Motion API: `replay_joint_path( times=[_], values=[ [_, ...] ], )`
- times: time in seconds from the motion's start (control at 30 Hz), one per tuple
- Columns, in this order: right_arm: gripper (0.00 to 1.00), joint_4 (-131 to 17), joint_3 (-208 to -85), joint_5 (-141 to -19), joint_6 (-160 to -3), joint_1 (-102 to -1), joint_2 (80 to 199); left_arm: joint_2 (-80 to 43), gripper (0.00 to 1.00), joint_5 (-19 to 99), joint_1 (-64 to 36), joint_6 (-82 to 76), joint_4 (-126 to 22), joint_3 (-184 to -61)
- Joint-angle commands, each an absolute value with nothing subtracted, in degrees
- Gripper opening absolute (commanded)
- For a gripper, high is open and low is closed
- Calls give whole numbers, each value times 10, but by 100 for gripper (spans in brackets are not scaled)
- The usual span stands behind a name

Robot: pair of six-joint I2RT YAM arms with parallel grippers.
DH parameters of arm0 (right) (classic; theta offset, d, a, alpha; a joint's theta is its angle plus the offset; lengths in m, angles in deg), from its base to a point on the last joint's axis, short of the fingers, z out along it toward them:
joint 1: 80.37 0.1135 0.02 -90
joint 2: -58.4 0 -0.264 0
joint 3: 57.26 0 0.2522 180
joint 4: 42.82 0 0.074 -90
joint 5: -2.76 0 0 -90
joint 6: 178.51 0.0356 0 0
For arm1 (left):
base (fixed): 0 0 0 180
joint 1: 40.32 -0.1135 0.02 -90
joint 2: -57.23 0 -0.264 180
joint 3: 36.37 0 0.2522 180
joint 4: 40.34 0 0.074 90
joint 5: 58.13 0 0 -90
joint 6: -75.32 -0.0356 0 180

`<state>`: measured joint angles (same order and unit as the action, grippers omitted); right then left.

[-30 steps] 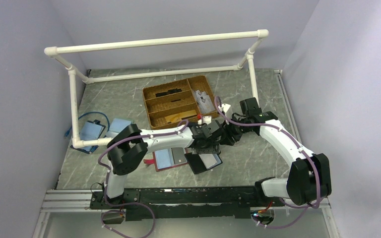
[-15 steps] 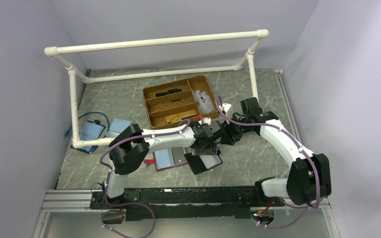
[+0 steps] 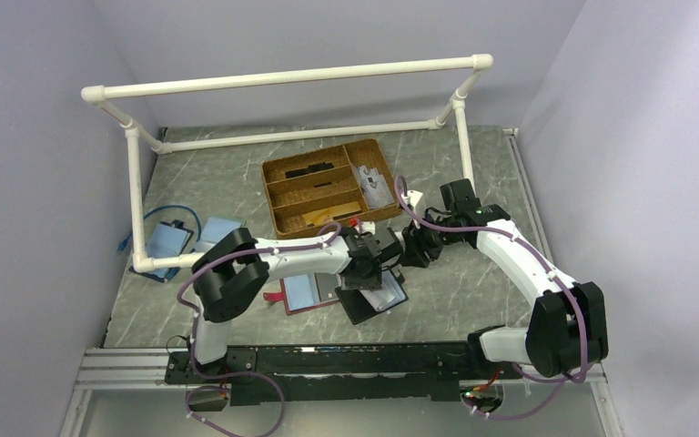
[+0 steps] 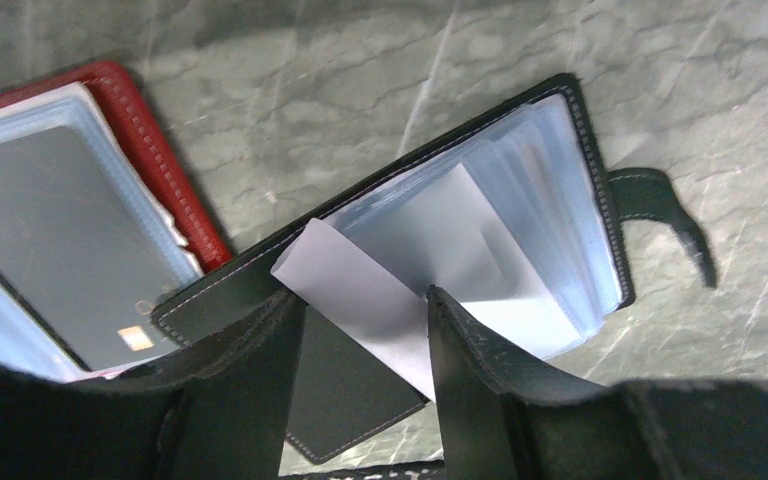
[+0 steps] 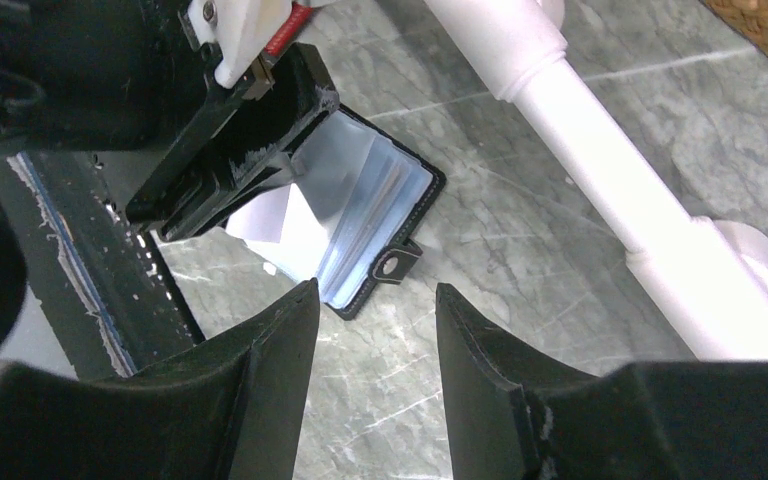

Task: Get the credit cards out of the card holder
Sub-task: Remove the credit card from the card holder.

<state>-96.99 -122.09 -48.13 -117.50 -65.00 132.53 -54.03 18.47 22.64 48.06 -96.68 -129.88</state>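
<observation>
The black-edged card holder [image 3: 384, 299] lies open on the table, its clear sleeves fanned up [image 4: 545, 215]. A pale whitish card [image 4: 375, 290] sticks out of the sleeves at a slant. My left gripper [image 4: 363, 295] is open and hangs just above the holder, with the pale card lying between its fingers; the right fingertip [image 4: 440, 310] is at the card's edge. My right gripper [image 5: 375, 288] is open and empty above bare table, just right of the holder [image 5: 370, 215]. In the top view the left gripper [image 3: 364, 276] covers part of the holder, and the right gripper [image 3: 410, 251] is beside it.
A red-edged wallet [image 3: 305, 293] lies open left of the holder, with a dark grey card [image 4: 60, 250] in its sleeve. A wicker tray [image 3: 328, 185] stands behind. A white pipe frame [image 5: 600, 170] runs along the back and left. Blue items [image 3: 168, 239] lie at the far left.
My left gripper has moved down and toward the near left, onto the holder. My right gripper has hardly moved.
</observation>
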Motion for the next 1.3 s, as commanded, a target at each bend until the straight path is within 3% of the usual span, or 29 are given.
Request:
replay_joint_path(
  times=[0.0,0.33,0.53,1.0,1.27],
  values=[
    [48,-976,-1237,-427,-1203,-645,1307,-479,52,192,223,478,-935,-1244],
    [42,-957,-1210,-420,-1254,-567,1296,-349,49,269,200,446,-698,-1021],
    [24,-937,-1206,-492,-1249,-528,1338,-307,41,312,174,461,-602,-922],
    [13,-925,-1218,-626,-1213,-474,1439,-286,36,332,157,451,-546,-866],
    [11,-943,-1230,-611,-1220,-427,1482,-265,37,341,149,440,-518,-848]
  ],
)
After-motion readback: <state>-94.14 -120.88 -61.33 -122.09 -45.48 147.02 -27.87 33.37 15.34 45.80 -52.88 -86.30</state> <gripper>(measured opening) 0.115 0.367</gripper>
